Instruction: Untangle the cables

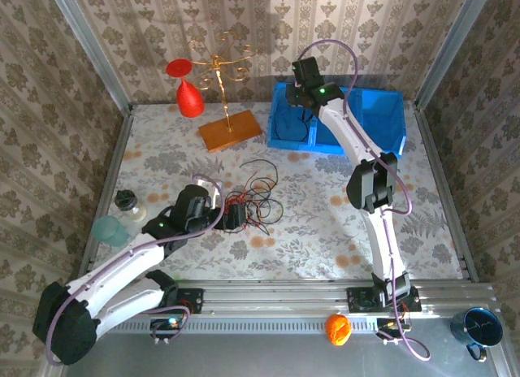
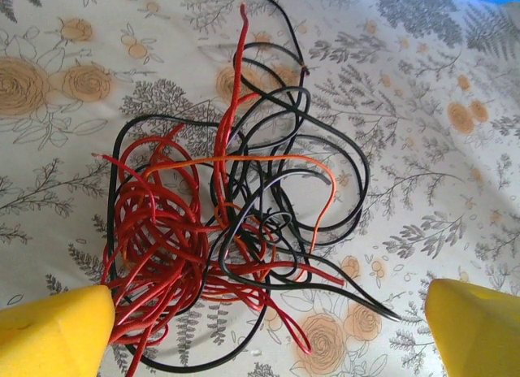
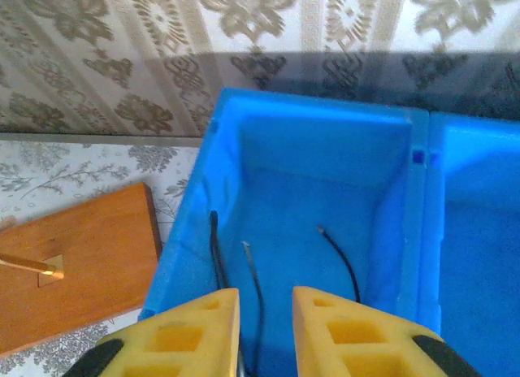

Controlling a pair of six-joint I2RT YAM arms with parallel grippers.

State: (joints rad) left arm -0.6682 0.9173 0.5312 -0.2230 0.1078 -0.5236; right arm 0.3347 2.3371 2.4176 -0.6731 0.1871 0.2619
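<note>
My left fingers (image 2: pixel 49 332) are spread wide over the cables (image 2: pixel 187 231) tangled on the counter (image 2: pixel 455 190); if I close now, I would close on air above them. My right fingers (image 3: pixel 349 336), slightly parted over the blue bin (image 3: pixel 309 149), might snag the black strand (image 3: pixel 341 259) there.

top: overhead, whole table (image 1: pixel 325 223) | left wrist: close above cables (image 2: pixel 236 223) | right wrist: close, into blue bin (image 3: pixel 325 174)

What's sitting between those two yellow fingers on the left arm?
The tangle of cables: in the left wrist view its red and black loops lie on the tablecloth between the open left gripper's yellow fingers.
</note>
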